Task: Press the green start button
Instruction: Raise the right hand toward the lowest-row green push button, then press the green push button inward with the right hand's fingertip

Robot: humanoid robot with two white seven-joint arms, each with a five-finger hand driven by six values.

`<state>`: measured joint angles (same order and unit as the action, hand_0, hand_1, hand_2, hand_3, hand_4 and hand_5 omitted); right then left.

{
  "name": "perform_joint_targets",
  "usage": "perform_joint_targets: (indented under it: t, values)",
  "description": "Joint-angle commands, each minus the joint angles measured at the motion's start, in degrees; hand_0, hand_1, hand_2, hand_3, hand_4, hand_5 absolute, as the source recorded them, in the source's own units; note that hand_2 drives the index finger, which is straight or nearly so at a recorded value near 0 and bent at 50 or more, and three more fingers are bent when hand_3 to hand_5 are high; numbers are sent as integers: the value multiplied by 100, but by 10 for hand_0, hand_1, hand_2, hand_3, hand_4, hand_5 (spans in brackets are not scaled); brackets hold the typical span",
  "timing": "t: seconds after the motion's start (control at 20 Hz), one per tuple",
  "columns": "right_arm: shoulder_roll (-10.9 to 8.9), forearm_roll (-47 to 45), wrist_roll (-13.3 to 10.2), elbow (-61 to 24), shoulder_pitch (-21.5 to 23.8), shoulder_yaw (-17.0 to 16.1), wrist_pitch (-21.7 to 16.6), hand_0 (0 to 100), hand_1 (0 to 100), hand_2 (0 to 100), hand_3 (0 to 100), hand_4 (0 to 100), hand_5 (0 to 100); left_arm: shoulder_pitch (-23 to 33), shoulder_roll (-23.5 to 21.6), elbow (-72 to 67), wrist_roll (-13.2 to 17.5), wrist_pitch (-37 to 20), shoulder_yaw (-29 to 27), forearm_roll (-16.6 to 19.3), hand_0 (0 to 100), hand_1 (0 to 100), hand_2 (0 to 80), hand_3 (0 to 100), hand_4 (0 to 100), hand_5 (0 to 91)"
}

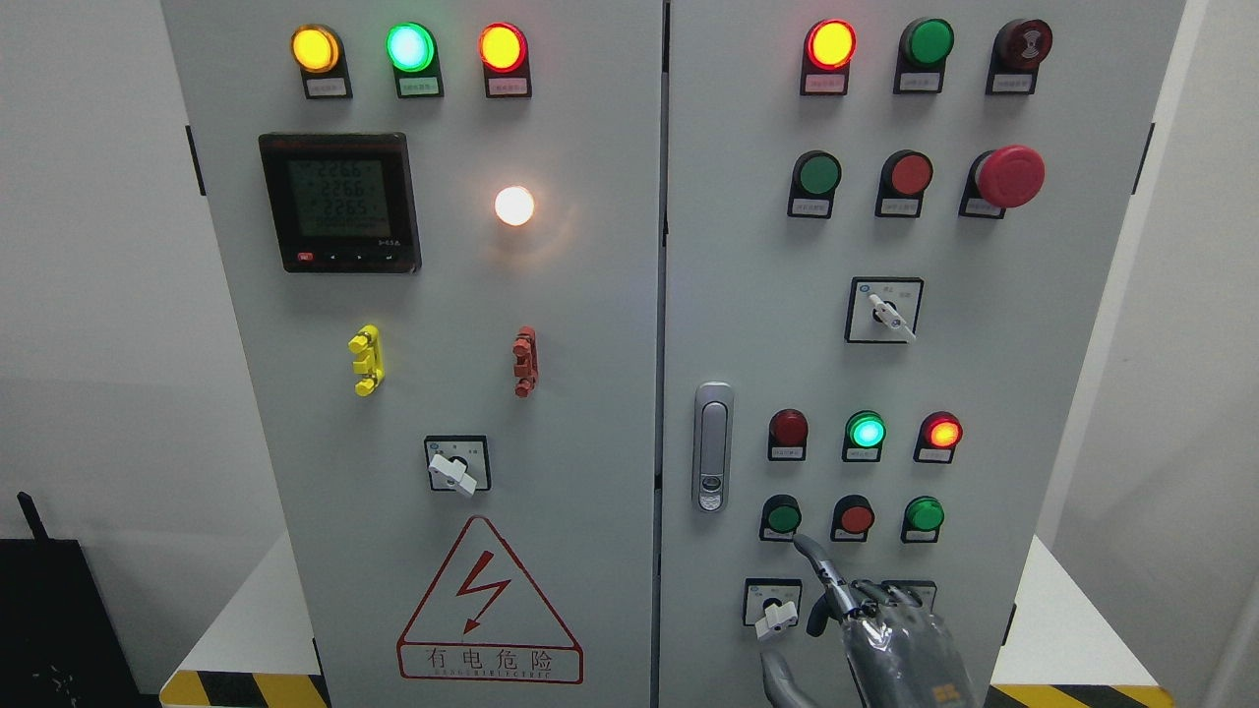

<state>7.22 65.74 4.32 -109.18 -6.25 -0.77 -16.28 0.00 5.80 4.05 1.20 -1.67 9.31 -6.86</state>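
Green button (783,516) sits at the left end of the lowest row of three buttons on the right cabinet door (1062,393), just right of the door handle (712,447). Beside it in that row are a red button (856,517) and a brighter green button (925,514). Above them three lamps stand in a row: a dark red lamp (789,428), a lit green lamp (867,431) and a lit red lamp (942,432).

From the bottom edge, right of the middle, the right hand (890,639) reaches up with its index finger (818,562) stretched out straight, the other fingers curled in, holding nothing. The fingertip lies just below and to the right of the green button's rim; whether it touches the panel cannot be told. The thumb (782,678) shows lower, to the left. A rotary switch (775,612) sits just left of the hand.

Higher on the same door are a selector switch (885,311) and a large red mushroom button (1009,176). On the left door (590,442) are a meter (339,202), a glowing white lamp (514,206) and a warning triangle (488,605).
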Motion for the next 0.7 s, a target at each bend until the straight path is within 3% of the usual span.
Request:
perform_joint_targets:
  t: [0.0,0.65]
  values:
    - [8,35,-2,230,-130,7,2,485,353,0,626,597,410,141,0,-1,3,0,0,0,120,556,0,0,0,0]
    - [8,35,-46,625,-412,-72,19,499,351,0,625,596,404,149,0,-1,3,0,0,0,120,556,0,0,0,0]
